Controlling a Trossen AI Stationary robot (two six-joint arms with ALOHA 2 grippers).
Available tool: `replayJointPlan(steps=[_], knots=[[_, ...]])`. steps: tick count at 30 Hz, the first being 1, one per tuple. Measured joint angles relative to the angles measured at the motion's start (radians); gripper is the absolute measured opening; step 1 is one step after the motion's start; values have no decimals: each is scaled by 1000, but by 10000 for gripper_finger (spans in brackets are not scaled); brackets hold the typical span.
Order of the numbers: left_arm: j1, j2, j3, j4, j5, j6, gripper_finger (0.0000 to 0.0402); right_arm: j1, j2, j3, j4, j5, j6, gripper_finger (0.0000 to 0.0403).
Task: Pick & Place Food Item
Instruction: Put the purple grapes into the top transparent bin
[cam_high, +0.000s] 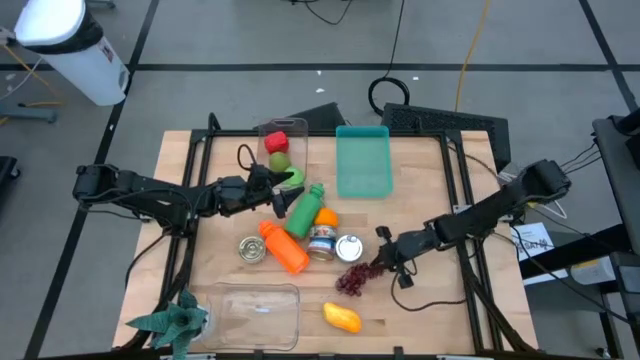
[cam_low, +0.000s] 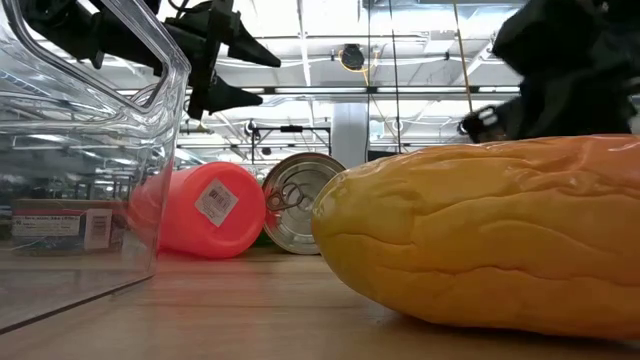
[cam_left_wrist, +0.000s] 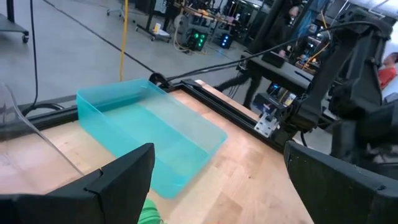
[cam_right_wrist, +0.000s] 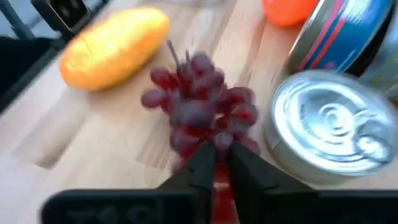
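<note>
A bunch of dark red grapes (cam_high: 350, 282) (cam_right_wrist: 199, 112) lies near the table's middle, beside a silver can (cam_high: 349, 248) (cam_right_wrist: 333, 127). My right gripper (cam_high: 378, 266) (cam_right_wrist: 217, 167) is shut on the bunch's near end. A yellow fruit (cam_high: 342, 317) (cam_right_wrist: 115, 46) (cam_low: 480, 250) rests on its side near the front edge. My left gripper (cam_high: 272, 192) (cam_left_wrist: 217, 186) hovers open over the green things at the table's middle left, holding nothing. It faces the teal bin (cam_high: 363, 160) (cam_left_wrist: 149, 130). My right gripper pinches the grapes at the end of the bunch nearest it (cam_right_wrist: 214, 146), between its two fingertips. The fingers slant down from the table's right side. The rest of the bunch spreads away beyond the tips; whether it is clear of the table I cannot tell.
An orange bottle (cam_high: 285, 247) (cam_low: 200, 210), a green bottle (cam_high: 303, 210), two more cans (cam_high: 322, 242) (cam_high: 252, 249) and an orange (cam_high: 327, 216) crowd the middle. Clear containers sit at the front left (cam_high: 262, 312) and far middle (cam_high: 282, 150). A green plant (cam_high: 175, 320) lies at the front-left corner.
</note>
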Motion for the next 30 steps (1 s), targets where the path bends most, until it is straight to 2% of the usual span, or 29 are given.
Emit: replayJointPlan(steps=[2,5,14,22,28,30], knots=[[0,0,0,0,0,3,361,-3,-67,0,-26,0,-20,7],[0,0,0,9,-1,-13,361,-12,-163,0,-65,14,-42,8],[1,0,-1,108,-7,35,361,-74,-373,0,-195,240,-214,3],[-6,76,0,234,50,112,361,-144,-491,0,-186,242,-341,1],[-6,180,1,378,83,145,361,-164,-513,-9,-186,241,-321,1],[-6,213,13,380,130,186,361,-164,-512,-16,-187,241,-326,1]])
